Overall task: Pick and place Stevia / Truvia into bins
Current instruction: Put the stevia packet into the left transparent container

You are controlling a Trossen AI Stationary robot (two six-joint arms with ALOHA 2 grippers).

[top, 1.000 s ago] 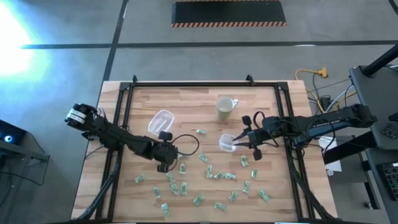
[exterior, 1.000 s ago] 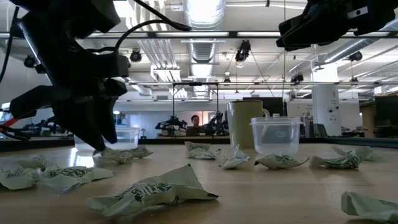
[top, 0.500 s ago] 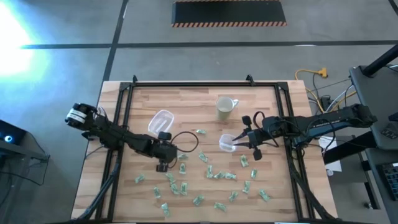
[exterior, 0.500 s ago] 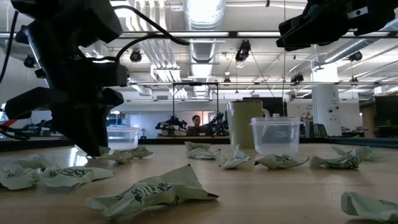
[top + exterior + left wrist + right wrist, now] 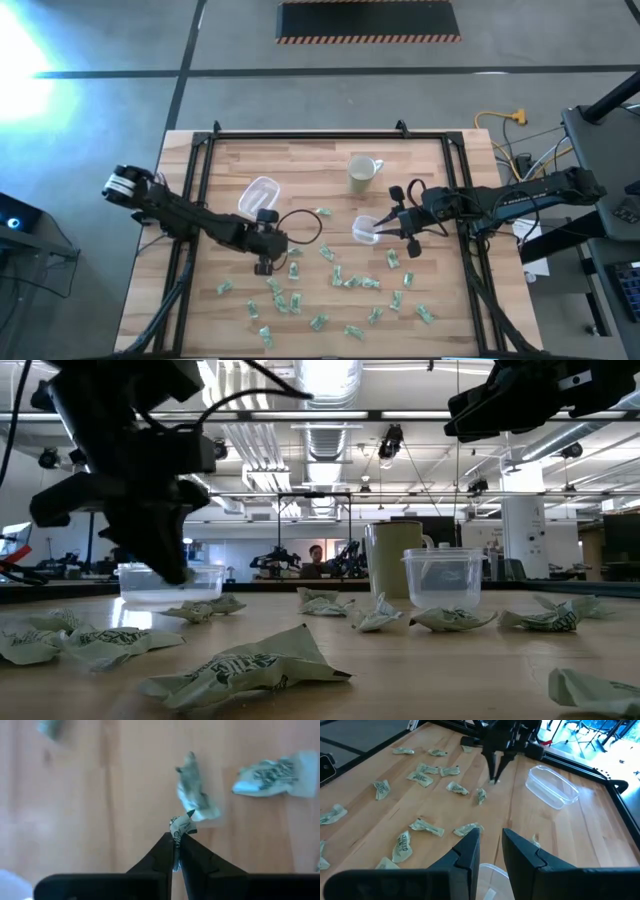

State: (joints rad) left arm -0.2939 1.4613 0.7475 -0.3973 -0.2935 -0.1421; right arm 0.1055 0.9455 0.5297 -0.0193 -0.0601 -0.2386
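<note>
Many small green-and-white Stevia packets (image 5: 340, 277) lie scattered on the near half of the wooden table. My left gripper (image 5: 176, 836) hangs above them at centre left, shut on one packet (image 5: 180, 825). The wider clear bin (image 5: 257, 194) rests on its base just beyond that gripper. The small clear cup bin (image 5: 441, 578) stands upright at centre right. My right gripper (image 5: 490, 842) hovers above the cup with its fingers apart and nothing between them. My left gripper pinches a crumpled packet between its two fingertips; only a small white-green corner (image 5: 181, 822) sticks out past them. The fingers point down from above. The packet is lifted clear of the table, seen small at the tips in the right wrist view (image 5: 493, 781).
A pale mug (image 5: 362, 174) stands beyond the cup bin. Two loose packets (image 5: 195, 795) lie right under my left gripper. A black frame rail (image 5: 300, 135) runs along the far edge and both sides. Bare wood lies far left of the mug.
My left gripper has shut on a packet at the table surface and risen a little with it, so the packet now hangs clear of the wood. The other packets and both bins have stayed where they were.
</note>
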